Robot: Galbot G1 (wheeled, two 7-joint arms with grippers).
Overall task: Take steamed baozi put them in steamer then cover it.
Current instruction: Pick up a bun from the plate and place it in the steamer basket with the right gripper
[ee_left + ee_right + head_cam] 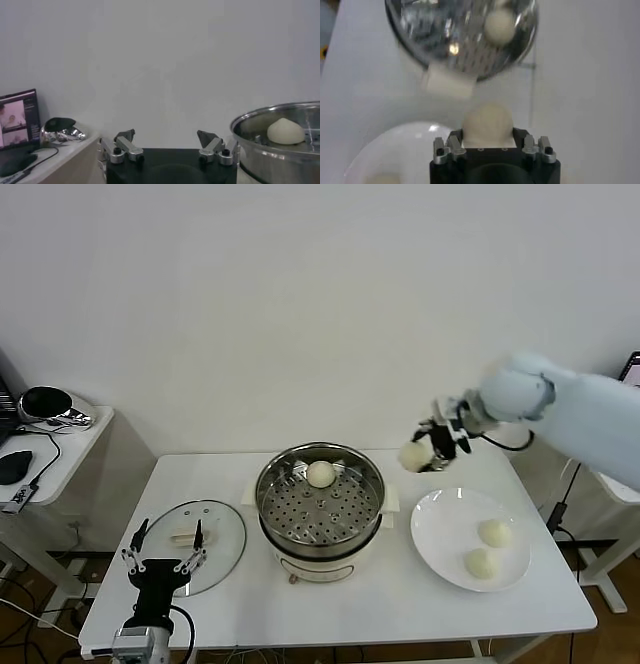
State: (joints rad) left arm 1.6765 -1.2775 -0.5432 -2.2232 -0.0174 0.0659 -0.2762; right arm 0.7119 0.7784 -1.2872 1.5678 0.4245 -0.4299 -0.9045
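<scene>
Right end effector (428, 452) grips baozi (487, 123).

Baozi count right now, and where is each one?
4: one baozi in the steamer, one held by the right gripper above the table, two on the white plate.

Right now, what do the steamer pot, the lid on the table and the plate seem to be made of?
Steamer: polished metal, probably stainless steel; its wall mirrors the room and its tray is perforated.
Lid: clear glass, it seems, since the table shows through; metal-looking rim, cream handle, perhaps plastic.
Plate: glossy white, likely ceramic or melamine; the look cannot settle which.
</scene>
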